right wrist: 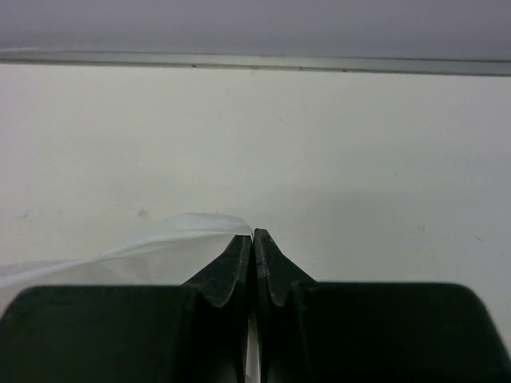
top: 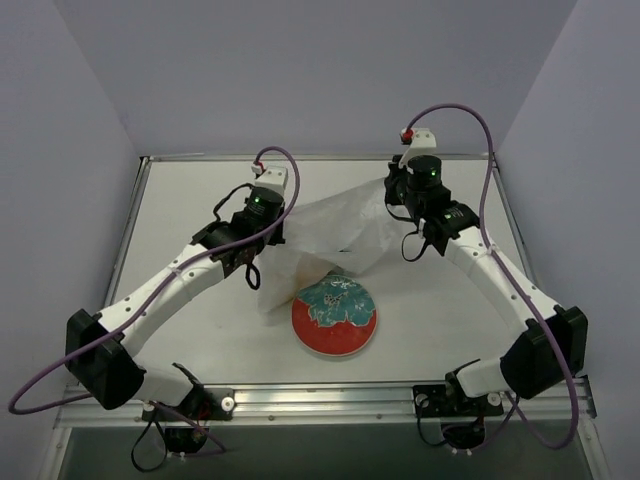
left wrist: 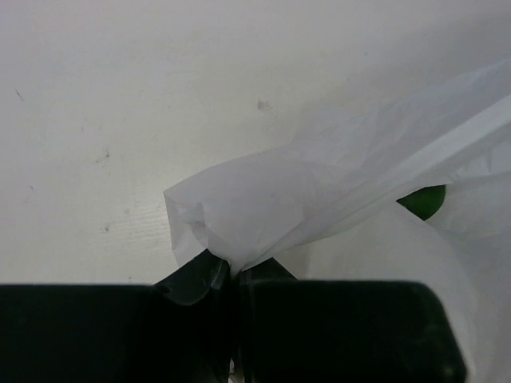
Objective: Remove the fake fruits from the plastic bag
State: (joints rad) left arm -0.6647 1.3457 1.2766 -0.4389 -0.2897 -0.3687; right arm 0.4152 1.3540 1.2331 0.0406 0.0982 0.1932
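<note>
The whitish plastic bag (top: 335, 232) is held up, stretched between both grippers above the table. My left gripper (top: 281, 230) is shut on a bunched corner of the film (left wrist: 263, 203), its jaws (left wrist: 235, 270) pinched together. My right gripper (top: 396, 192) is shut on the bag's other edge (right wrist: 172, 243), with thin film caught between the closed jaws (right wrist: 253, 236). A bright green fruit (left wrist: 423, 200) peeks out under the film in the left wrist view. The other fruits are hidden. The bag's lower end sags to the table (top: 275, 292) left of the plate.
A red-and-teal round plate (top: 334, 316) lies on the white table in front of the bag. The table's raised back rim (right wrist: 255, 62) runs behind the right gripper. Grey walls close in the left, right and back.
</note>
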